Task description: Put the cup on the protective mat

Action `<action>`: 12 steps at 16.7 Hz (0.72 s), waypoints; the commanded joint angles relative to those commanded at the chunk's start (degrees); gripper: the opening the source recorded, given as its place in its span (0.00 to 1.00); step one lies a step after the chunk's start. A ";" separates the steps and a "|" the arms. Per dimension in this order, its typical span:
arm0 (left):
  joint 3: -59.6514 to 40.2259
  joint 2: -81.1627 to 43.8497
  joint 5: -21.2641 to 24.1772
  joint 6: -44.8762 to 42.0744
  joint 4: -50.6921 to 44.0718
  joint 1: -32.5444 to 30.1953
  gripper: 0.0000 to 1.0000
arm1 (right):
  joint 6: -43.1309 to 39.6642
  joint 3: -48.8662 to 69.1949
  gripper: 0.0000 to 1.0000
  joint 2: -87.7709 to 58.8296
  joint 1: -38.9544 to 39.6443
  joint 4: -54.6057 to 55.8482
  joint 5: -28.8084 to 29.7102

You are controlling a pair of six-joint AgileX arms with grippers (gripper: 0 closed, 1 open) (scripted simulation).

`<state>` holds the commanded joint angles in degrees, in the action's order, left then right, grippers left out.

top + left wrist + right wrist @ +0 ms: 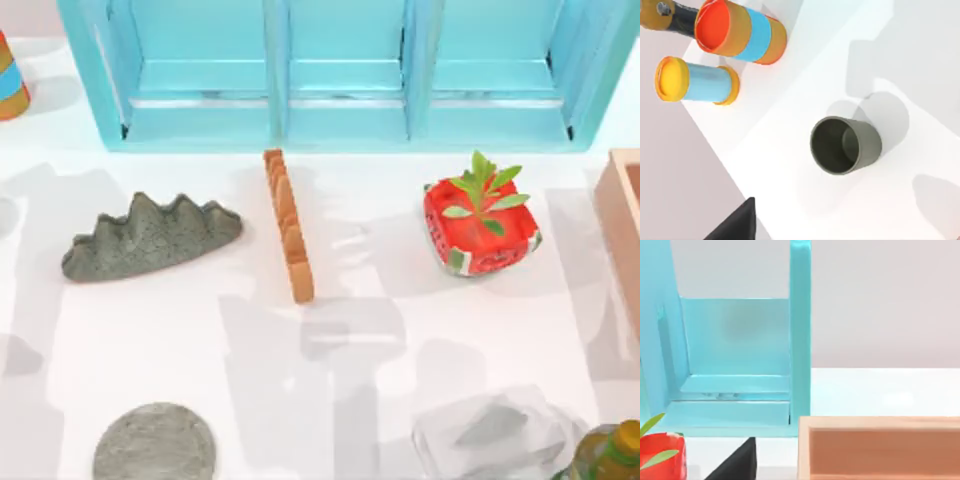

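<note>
White tabletop point(200, 340) spreads under the overhead camera, backed by a turquoise shelf unit point(345, 75) along the far edge. At the far left corner, cut by the picture's edge, stands an orange container with a light-blue band; the left wrist view shows it point(742, 31) lying across the frame with its red-orange inside facing the camera, just beside a yellow-capped blue cylinder point(697, 82) and well apart from the dark grey cup point(845, 145). The protective mat point(155, 443), a speckled grey disc, lies at the near left edge, well apart from the orange container. Between them sits a jagged grey mountain-shaped piece point(150, 238). A notched orange strip point(288, 225) lies near the middle, a watermelon-patterned planter point(480, 228) with a green plant to its right, a wooden box point(625, 225) at the right edge, a clear block point(495, 432) and a yellow-green bottle point(612, 455) near the right front. A dark fingertip corner point(737, 222) edges the left wrist view and another point(737, 462) the right wrist view; whether either gripper is open or closed I cannot tell
</note>
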<state>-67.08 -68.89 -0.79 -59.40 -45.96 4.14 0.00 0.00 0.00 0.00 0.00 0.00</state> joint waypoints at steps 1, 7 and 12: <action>-5.36 -5.54 0.05 -4.59 -3.60 0.73 1.00 | 0.00 0.00 1.00 0.00 0.00 0.00 0.00; -34.46 -36.36 0.48 -29.22 -23.12 5.64 1.00 | 0.00 0.00 1.00 0.00 0.00 0.00 0.00; -50.46 -54.46 0.86 -42.86 -34.05 9.15 1.00 | 0.00 0.00 1.00 0.00 0.00 0.00 0.00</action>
<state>-117.54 -123.35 0.07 -102.27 -80.01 13.29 0.00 0.00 0.00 0.00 0.00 0.00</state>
